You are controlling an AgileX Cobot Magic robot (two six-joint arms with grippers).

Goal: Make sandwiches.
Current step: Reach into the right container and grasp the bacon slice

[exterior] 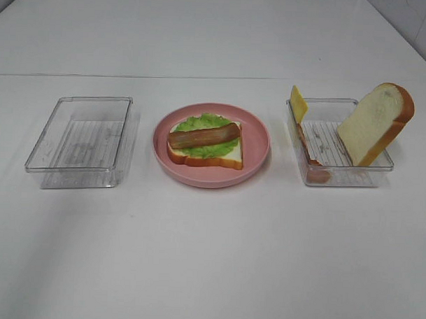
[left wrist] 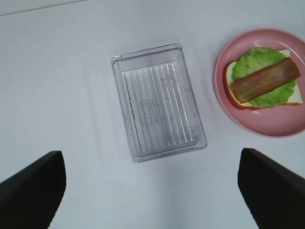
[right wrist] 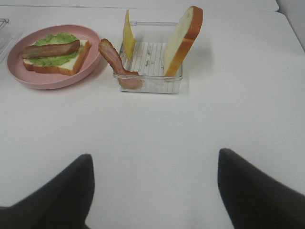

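While the left gripper (left wrist: 151, 164) and right gripper (right wrist: 153, 155) hang spread and empty, the sandwich (exterior: 213, 151) sits half-built.
On the pink plate (exterior: 259, 141), its bread slice (exterior: 230, 155) carries lettuce (exterior: 200, 123) and a bacon strip (exterior: 203, 136). Cheese probably comes next: the right gripper should pinch the yellow cheese slice (right wrist: 127, 36) by its upper edge where it leans in the right tray (right wrist: 150, 85), clear of the spare bacon (right wrist: 112, 57) and the leaning bread (right wrist: 178, 43).

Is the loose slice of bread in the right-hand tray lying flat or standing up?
Standing up, tilted. The bread slice rests on its edge in the tray, leaning against one side, its top well above the rim.
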